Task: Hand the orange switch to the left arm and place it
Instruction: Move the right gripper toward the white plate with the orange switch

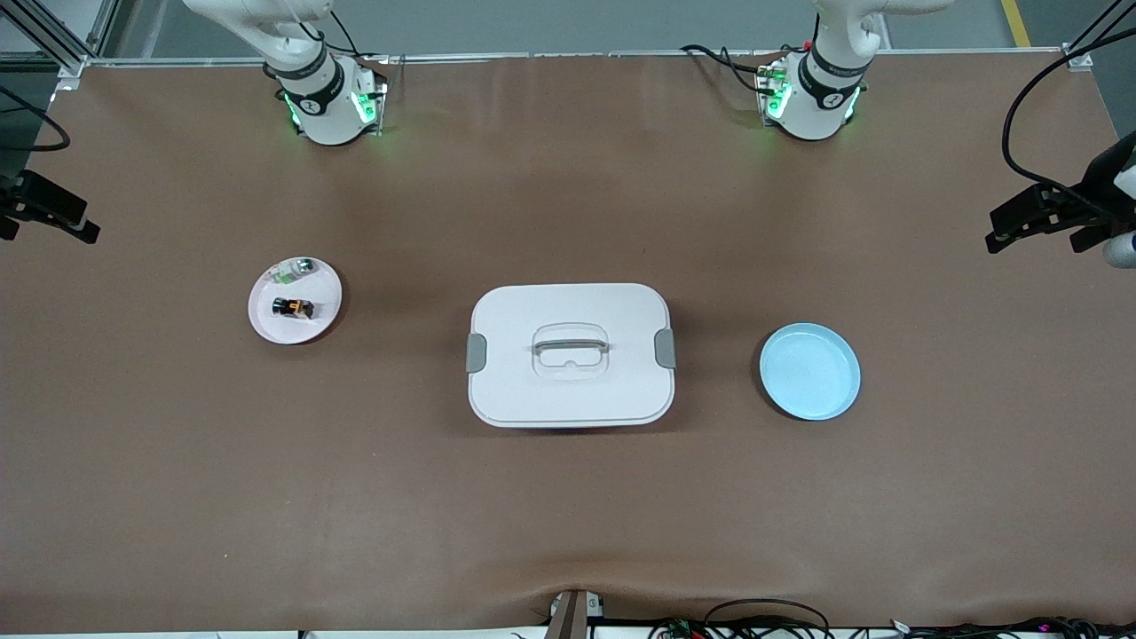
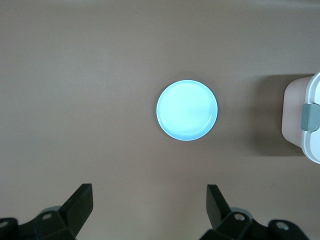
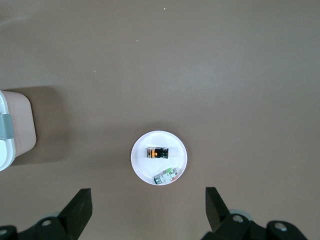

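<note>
Front view: whole table (image 1: pixel 568 515), both arm bases along its upper edge, both grippers in sight at its side edges. Wrist views also show the fingers.

Left gripper (image 2: pixel 150 210): high over the table near the blue plate (image 2: pixel 187 110), fingers (image 2: pixel 80 202) spread wide, holding and touching nothing. The left wrist view also catches one clipped end of the box (image 2: pixel 305 117).

Right gripper (image 3: pixel 148 210): high over the table near the pink plate (image 3: pixel 140 165), fingers (image 3: pixel 79 205) spread wide, holding and touching nothing. The right wrist view catches the box's other end.

Containers:
- Pink plate (image 1: pixel 266 324), toward the right arm's end of the table. Holds the orange switch (image 1: pixel 293 308), lying on its side, and a small silvery-white part with green (image 1: pixel 299 266), farther from the front camera than the switch and apart from it.
- Box (image 1: pixel 515 390), mid-table between the two plates, lid on, grey clips at both ends, recessed handle.
- Blue plate (image 1: pixel 781 390), toward the left arm's end, nothing in it.
</note>
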### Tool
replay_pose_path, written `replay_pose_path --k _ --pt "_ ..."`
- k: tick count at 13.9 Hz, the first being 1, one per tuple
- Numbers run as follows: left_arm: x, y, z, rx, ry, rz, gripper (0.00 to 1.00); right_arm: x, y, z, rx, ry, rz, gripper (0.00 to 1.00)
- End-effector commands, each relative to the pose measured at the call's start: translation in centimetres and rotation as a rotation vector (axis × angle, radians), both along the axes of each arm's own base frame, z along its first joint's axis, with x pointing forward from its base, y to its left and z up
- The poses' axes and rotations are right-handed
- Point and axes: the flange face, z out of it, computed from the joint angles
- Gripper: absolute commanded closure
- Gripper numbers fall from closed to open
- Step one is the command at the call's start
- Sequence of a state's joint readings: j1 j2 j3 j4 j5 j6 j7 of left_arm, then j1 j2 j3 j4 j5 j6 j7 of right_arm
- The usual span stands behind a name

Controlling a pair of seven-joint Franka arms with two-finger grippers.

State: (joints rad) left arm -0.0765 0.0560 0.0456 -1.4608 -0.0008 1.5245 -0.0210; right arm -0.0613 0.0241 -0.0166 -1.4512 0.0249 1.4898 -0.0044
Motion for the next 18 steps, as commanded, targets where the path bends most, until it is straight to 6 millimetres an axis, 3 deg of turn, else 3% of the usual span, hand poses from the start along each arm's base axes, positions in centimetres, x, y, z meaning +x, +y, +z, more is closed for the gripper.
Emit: replay_pose_path --k 1,9,12,14,18 --pt "-0.1 0.0 0.2 -0.002 0.008 -0.025 0.00 -0.1 -0.1 0.1 0.009 -0.008 -0.001 0.00" --pt "-0.1 -0.2 0.2 -0.006 0.008 -0.023 0.00 0.9 -0.8 -1.0 0.003 -0.009 0.001 0.00" --pt "-0.1 -0.2 0.4 -0.007 0.005 -0.023 0.00 3.8 -1.8 -6.6 0.010 0.092 -0.016 0.00" --pt "-0.1 -0.2 0.4 -0.007 0.005 -0.024 0.00 4.0 -2.0 -7.8 0.026 0.110 -0.019 0.00" --pt "-0.1 -0.2 0.4 -0.007 0.005 -0.024 0.00 3.6 -1.6 -12.4 0.030 0.169 -0.026 0.00"
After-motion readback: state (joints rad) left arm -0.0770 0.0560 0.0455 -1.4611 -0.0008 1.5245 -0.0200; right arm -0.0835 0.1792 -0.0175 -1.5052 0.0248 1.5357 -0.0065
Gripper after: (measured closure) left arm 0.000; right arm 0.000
